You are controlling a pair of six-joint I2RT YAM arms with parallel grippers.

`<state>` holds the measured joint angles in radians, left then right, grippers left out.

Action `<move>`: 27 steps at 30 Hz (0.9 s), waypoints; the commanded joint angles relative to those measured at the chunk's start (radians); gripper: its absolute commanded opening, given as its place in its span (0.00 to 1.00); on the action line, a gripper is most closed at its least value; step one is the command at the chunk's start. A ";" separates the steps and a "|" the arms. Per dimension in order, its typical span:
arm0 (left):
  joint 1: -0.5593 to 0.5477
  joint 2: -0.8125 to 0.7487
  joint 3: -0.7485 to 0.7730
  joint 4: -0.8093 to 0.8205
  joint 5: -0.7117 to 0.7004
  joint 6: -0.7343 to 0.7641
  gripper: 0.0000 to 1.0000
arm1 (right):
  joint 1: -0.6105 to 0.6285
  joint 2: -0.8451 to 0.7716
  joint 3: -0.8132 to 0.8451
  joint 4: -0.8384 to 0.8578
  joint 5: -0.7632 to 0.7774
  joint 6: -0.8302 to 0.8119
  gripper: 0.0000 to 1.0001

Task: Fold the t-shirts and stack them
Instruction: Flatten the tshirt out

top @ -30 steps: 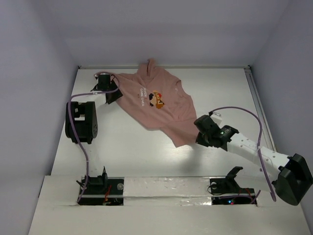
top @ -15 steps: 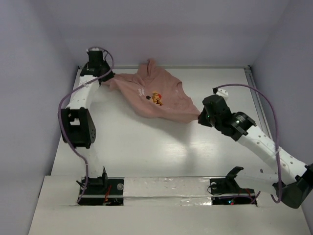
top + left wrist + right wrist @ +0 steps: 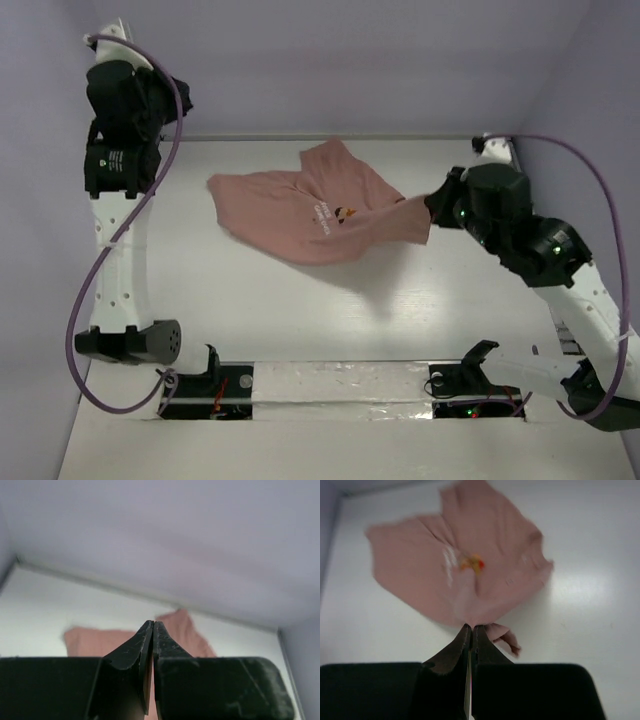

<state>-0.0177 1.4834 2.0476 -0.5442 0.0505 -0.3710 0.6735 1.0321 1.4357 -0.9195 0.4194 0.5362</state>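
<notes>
While our right hand [image 3: 432, 207] is clamped on one edge of the dusty-pink t-shirt [image 3: 300, 215], the cloth spreads leftward over the middle of the worktop [image 3: 250, 300]. Our left hand [image 3: 153, 626] hangs high at the far left, closed on nothing, apart from the cloth.

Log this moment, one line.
left gripper: shut, empty, off shirt | right gripper: shut on shirt edge | shirt: unfolded, print up
</notes>
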 commanded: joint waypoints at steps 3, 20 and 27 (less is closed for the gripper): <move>-0.102 -0.072 -0.659 0.105 0.075 -0.028 0.08 | -0.008 0.098 0.276 0.129 0.039 -0.163 0.00; -0.016 0.291 -0.965 0.642 0.112 -0.095 0.63 | -0.017 0.071 0.039 0.073 -0.037 -0.055 0.00; -0.007 0.452 -0.817 0.616 0.124 -0.062 0.57 | -0.017 0.074 0.022 0.064 -0.044 -0.036 0.00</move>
<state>-0.0151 1.9106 1.1770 0.0429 0.1539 -0.4454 0.6613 1.1183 1.4494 -0.8692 0.3813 0.4801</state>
